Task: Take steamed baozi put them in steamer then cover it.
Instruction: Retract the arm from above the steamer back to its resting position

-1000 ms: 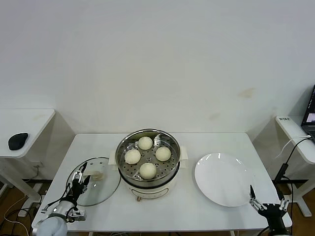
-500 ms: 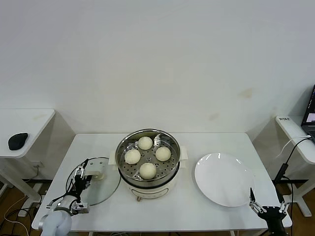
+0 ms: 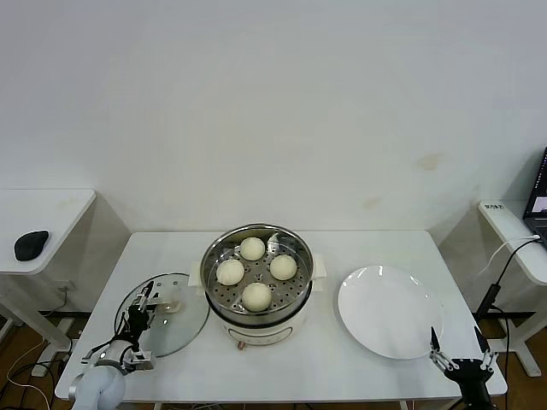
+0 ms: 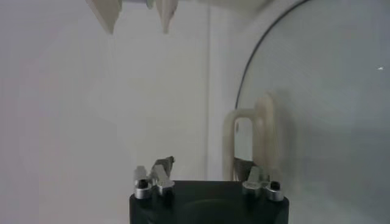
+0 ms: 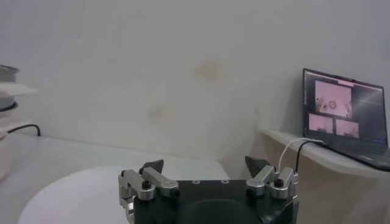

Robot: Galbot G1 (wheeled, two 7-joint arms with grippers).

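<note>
Cover (image 3: 167, 325) lies flat (handle (image 4: 251, 145) along table's width).

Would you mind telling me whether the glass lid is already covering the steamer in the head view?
No, the glass lid lies flat on the table to the left of the open steamer, whose four baozi are uncovered.

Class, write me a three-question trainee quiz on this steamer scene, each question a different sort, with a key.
1. True or false: all four baozi lie in the steamer.
2. Where is the cover? A) on the steamer B) on the table left of the steamer C) on the plate
3. Fill in: the left hand is at the cover's white ____.

Key: 1 true; 2 B; 3 handle.
</note>
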